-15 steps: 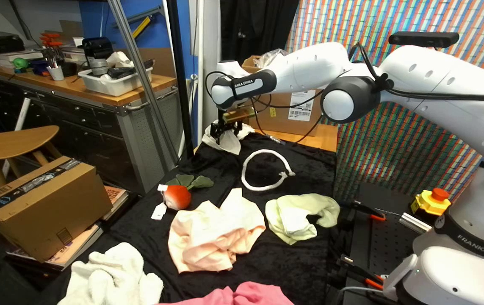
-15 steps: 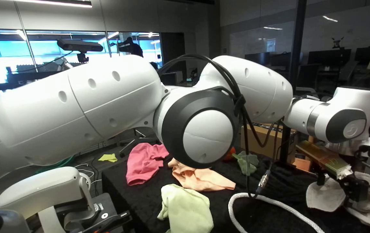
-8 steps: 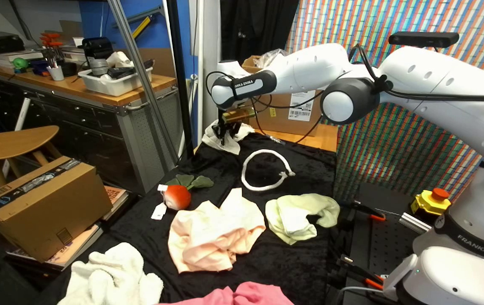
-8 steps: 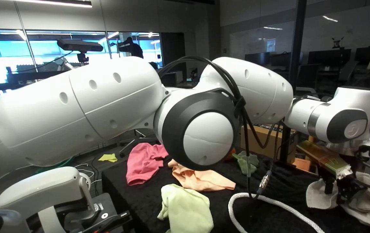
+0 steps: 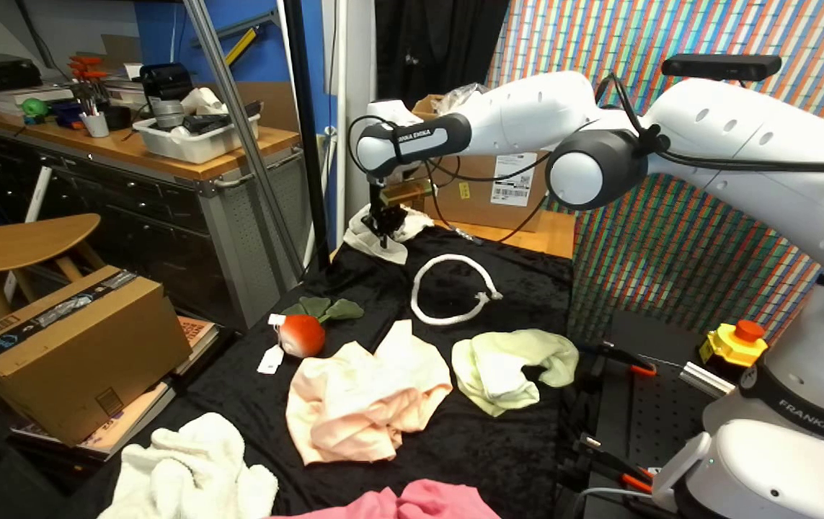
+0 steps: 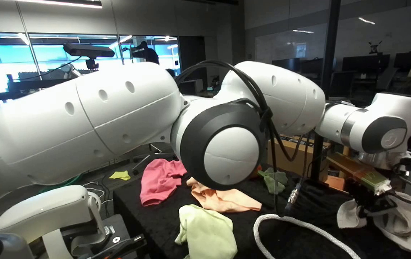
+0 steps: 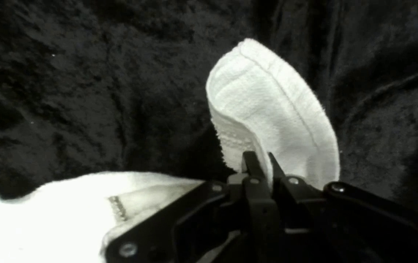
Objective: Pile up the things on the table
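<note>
Well, my claw (image 7: 262,161) is clenched on a fold of the white cloth (image 7: 278,106) at one end of the black table (image 5: 512,461). Near it lies the rope (image 5: 416,287); beyond, the red toy (image 5: 303,336), green cloth (image 5: 487,367) and peach cloth (image 5: 368,404); farthest from me, the towel (image 5: 188,468) and pink cloth (image 6: 160,181).

Arm base (image 5: 808,411): "FRANKA EMIKA"; wrist (image 5: 432,138): "ANKA EMIKA".
</note>
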Tool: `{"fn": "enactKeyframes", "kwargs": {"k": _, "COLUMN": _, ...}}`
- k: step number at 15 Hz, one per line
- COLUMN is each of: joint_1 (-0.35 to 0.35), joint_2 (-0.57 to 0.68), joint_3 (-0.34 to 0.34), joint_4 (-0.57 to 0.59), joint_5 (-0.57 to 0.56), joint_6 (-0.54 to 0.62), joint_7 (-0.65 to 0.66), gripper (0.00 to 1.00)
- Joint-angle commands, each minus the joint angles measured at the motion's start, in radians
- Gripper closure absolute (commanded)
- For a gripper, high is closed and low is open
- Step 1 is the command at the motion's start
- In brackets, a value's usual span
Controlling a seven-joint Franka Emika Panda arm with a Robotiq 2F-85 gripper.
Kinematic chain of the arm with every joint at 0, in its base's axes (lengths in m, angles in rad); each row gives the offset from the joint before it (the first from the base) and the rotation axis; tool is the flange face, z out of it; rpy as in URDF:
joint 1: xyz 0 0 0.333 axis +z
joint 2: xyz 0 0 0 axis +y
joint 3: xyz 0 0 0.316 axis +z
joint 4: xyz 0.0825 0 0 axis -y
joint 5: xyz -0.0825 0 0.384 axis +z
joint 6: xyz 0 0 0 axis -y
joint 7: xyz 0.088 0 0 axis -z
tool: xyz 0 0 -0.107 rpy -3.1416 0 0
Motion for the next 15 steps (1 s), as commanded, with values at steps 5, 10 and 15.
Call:
{"fn": "enactKeyframes", "kwargs": {"k": 5, "joint_1": -0.03, "joint_2": -0.113, "joint_3": 0.137, "joint_4": -0.05, "joint_5": 0.03, "joint_6": -0.139, "joint_7": -0.347, "gripper": 0.93}}
{"fn": "enactKeyframes", "kwargs": {"k": 10, "joint_1": -0.024, "joint_2": -0.258, "joint_3": 0.194, "joint_4": -0.169, "joint_5": 0.017, "joint_6": -0.218, "joint_7": -0.547, "gripper": 0.92}}
{"fn": "enactKeyframes", "kwargs": {"k": 15, "joint_1": -0.051, "joint_2": -0.434, "joint_3": 0.236, "joint_4": -0.39, "joint_5": 0.014, "joint_6": -0.273, "joint_7": -0.763, "gripper": 0.92}}
